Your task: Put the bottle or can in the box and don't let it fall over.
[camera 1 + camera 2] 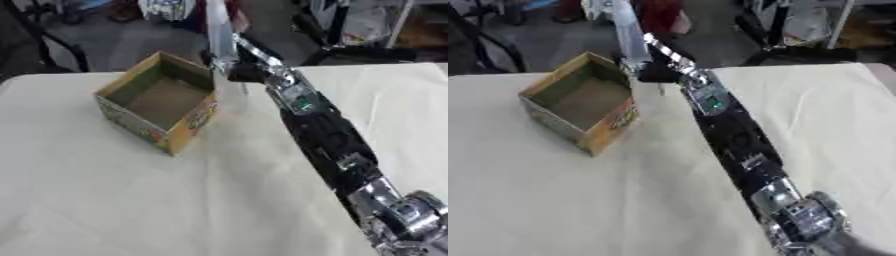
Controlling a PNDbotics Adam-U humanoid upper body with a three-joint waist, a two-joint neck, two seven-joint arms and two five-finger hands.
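Bottle (220, 30): tall, clear, upright, clamped in my right hand (238, 67) just right of the box (157, 100), at its right corner. Risk: clipping the rim would tip it.

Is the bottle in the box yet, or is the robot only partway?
Partway. Done: the right hand has its fingers curled round the clear bottle and holds it upright, just beside the box's right corner. The open cardboard box shows nothing inside yet. Left: move the bottle over the opening, set it down standing, let go.

box (159, 100) on table (131, 200), bottle (220, 35) to its right
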